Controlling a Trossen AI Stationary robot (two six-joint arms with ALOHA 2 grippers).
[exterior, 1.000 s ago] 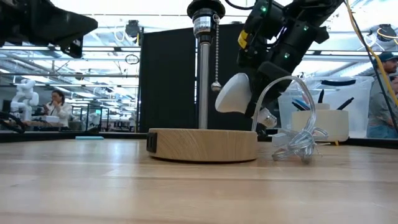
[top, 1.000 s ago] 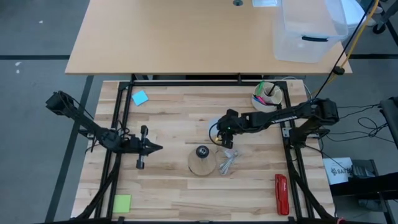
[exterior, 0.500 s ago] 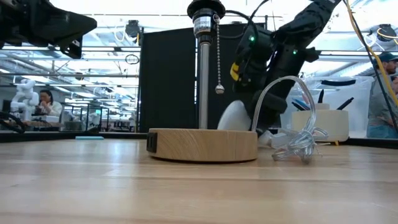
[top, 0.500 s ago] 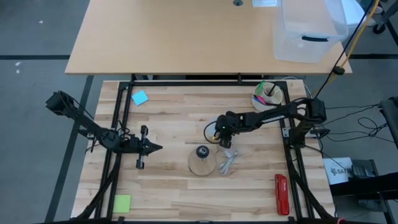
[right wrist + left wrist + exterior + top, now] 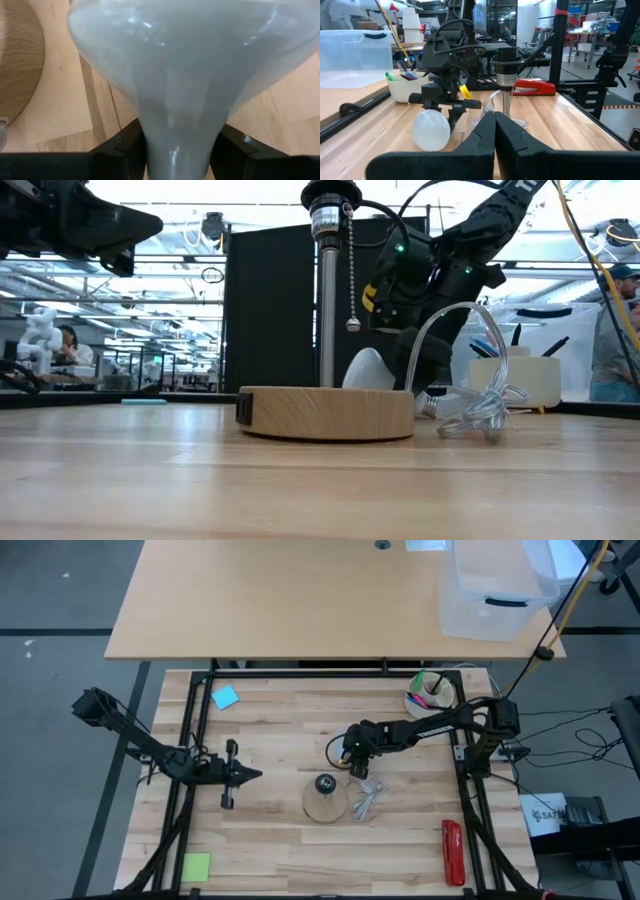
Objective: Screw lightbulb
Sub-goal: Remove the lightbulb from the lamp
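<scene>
Right wrist view shows the right gripper [image 5: 172, 150] clamped on the neck of the lightbulb [image 5: 175, 65], held low over the table [image 5: 270, 730] just beside the wooden lamp base [image 5: 325, 802]. Behind it, a white cup [image 5: 430, 697] holds coloured pens. The left gripper [image 5: 250, 777] waits fully closed and empty, well apart.

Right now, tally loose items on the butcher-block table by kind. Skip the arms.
Lightbulb: 1
Lamp base: 1
Sticky notes, blue and green: 2
Pen cup: 1
Red stapler: 1
Clear cable bundle: 1
Total: 7
</scene>
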